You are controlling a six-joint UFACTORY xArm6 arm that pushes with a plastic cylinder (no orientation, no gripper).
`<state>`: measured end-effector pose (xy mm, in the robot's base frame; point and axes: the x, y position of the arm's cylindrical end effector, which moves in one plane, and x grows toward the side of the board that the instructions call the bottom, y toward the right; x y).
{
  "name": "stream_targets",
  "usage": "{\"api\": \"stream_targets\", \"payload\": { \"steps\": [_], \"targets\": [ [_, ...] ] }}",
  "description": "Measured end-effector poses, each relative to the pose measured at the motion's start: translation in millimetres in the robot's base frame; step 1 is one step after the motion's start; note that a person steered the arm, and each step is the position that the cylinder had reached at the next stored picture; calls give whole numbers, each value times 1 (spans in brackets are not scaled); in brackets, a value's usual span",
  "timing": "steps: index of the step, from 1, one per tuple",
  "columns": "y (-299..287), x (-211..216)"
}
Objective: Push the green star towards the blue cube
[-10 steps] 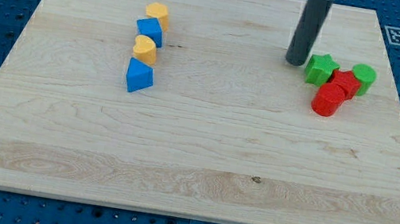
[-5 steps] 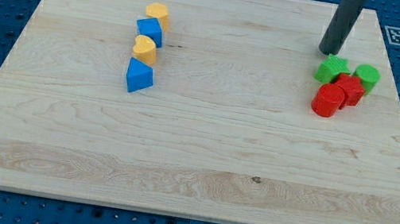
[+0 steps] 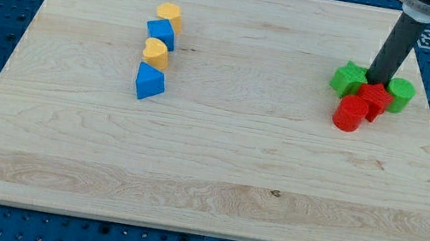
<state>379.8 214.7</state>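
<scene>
Landmark: green star (image 3: pixel 348 78), at the view's right side of the wooden board (image 3: pixel 208 163)
Blue cube (image 3: pixel 161 33): far to the view's left of the star, just under a yellow block (image 3: pixel 170 16)
Yellow heart (image 3: pixel 155 52): below the cube
Blue block (image 3: pixel 149 82): lowest in that column
Red blocks: one (image 3: pixel 351 112) below the star, one (image 3: pixel 374 98) right of it
My tip (image 3: pixel 376 79): a bare rod with nothing to spread or pinch, just right of the star, between it and the green cylinder (image 3: pixel 401 94)

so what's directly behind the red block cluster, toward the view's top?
My tip stands there, between the green star-shaped block and the green round block, just above the red blocks. The rod covers the gap between the greens; contact there cannot be seen.
</scene>
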Motion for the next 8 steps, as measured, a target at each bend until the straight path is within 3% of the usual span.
{"api": "stream_targets", "payload": {
  "steps": [8],
  "targets": [
    [-141,11]
  ]
}}
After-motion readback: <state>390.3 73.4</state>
